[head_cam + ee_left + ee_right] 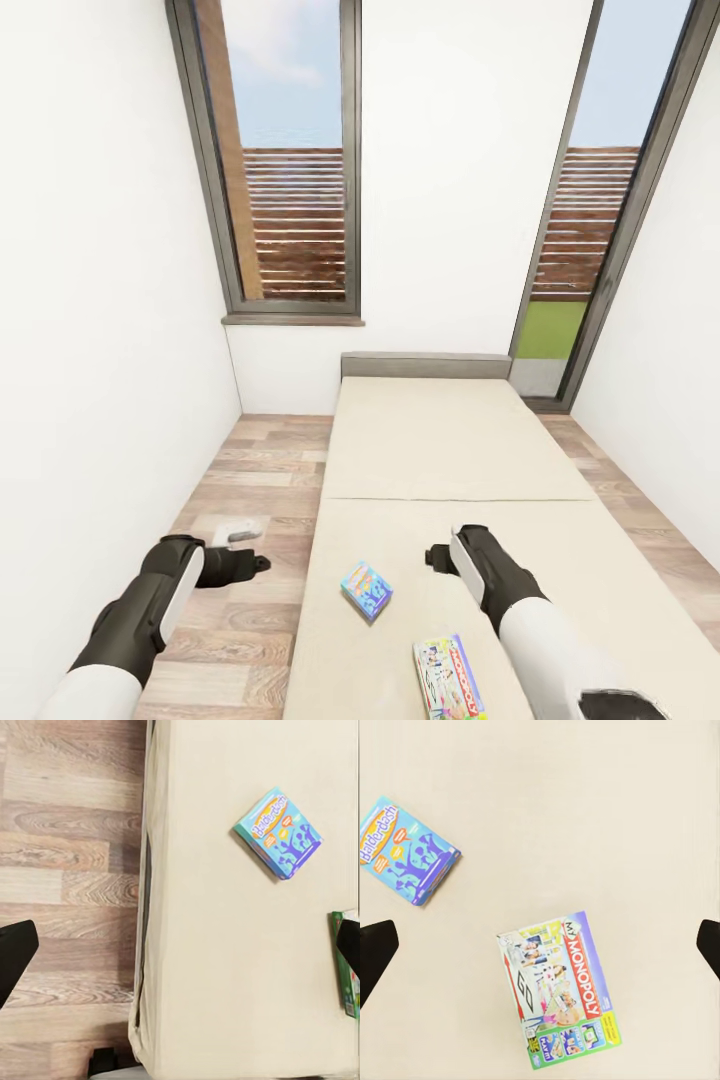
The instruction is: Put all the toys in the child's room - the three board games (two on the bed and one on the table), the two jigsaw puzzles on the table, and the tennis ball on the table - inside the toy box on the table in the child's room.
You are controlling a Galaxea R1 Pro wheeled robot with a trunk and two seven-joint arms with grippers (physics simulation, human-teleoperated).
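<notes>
Two board games (pixel 367 590) mid-bed (pixel 440 450), edges clear

Bed (pixel 470 470): headboard (pixel 425 364) at its far end, against the wall between two windows. On the bed's near half lie two board games, apart: the smaller (pixel 366 590) farther in, the longer (pixel 449 678) nearer and to its right. Floor (pixel 250 480) left of the bed.
</notes>
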